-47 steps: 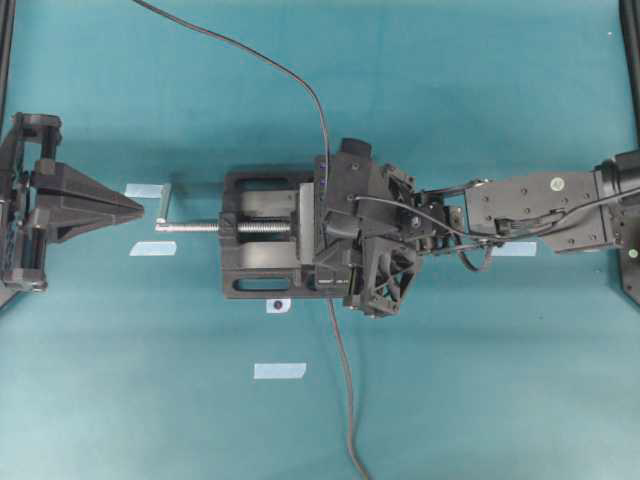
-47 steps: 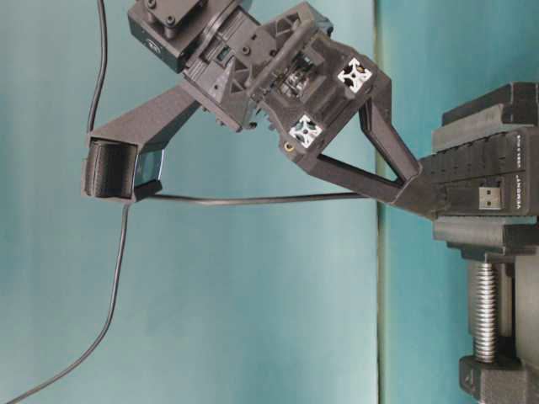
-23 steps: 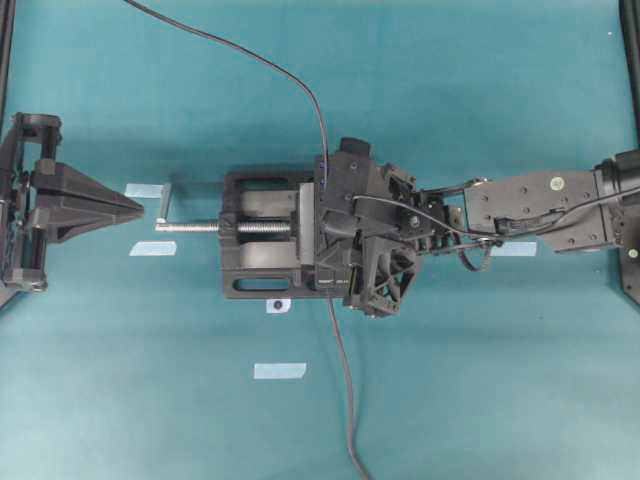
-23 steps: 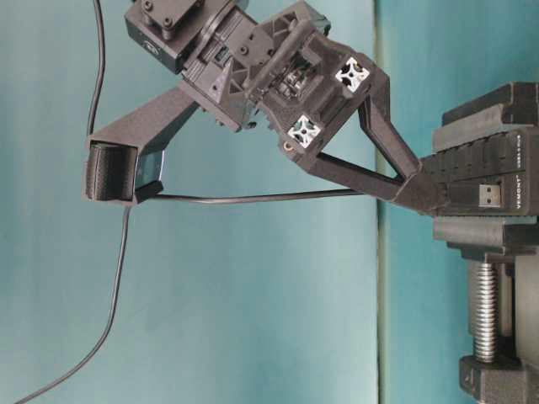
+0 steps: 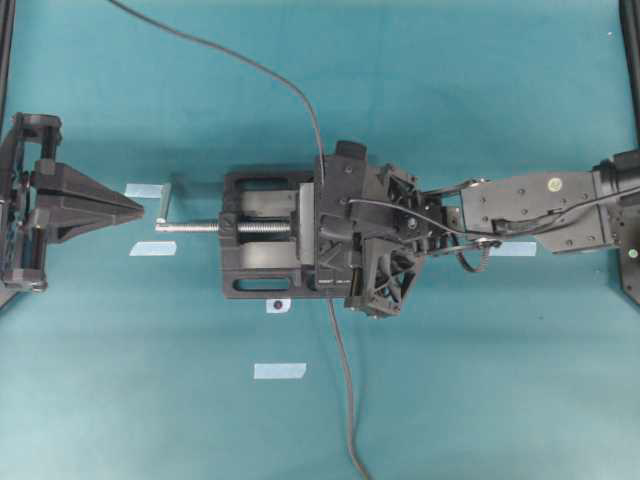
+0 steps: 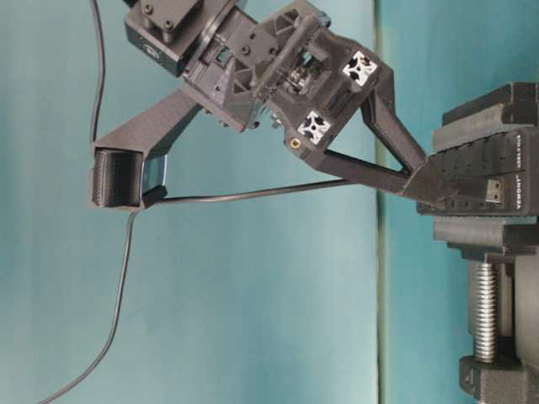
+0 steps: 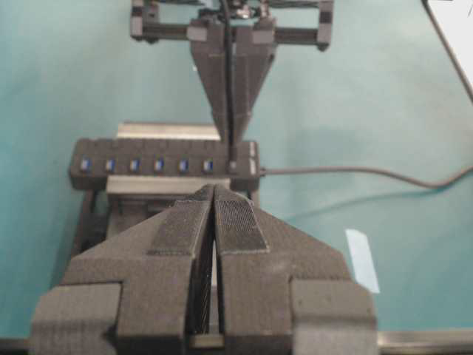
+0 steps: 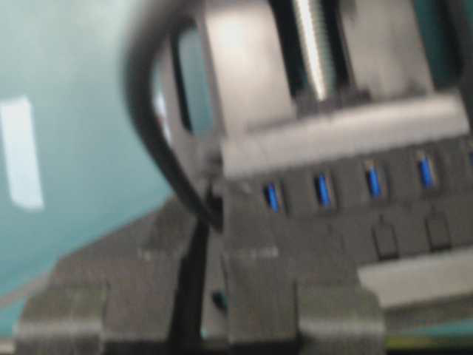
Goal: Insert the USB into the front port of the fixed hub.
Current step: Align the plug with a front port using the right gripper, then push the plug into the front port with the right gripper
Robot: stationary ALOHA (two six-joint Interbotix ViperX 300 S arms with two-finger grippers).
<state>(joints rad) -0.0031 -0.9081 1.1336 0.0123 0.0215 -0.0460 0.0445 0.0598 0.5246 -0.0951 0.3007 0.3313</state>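
The fixed hub (image 7: 148,164), a long black strip with a row of blue ports, is clamped in the vise. My right gripper (image 6: 429,187) reaches down to the hub's near end (image 6: 472,164) and is shut on the USB (image 6: 493,192). Only a short piece of the plug's silver tip shows against the hub. In the left wrist view the right gripper's tip (image 7: 233,151) meets the port at the right end of the row. The right wrist view is blurred and shows the hub's ports (image 8: 347,192). My left gripper (image 5: 135,208) rests far left, shut and holding nothing.
The black vise (image 5: 262,270) has a silver screw handle (image 5: 190,226) pointing at the left gripper. A thin black cable (image 5: 345,400) runs toward the front edge, another toward the back left. Bits of pale tape (image 5: 279,370) lie on the teal mat.
The right gripper has tilted and pressed the USB closer onto the hub's end, so less of the silver tip shows. The cable has shifted a little. The left arm has not moved.
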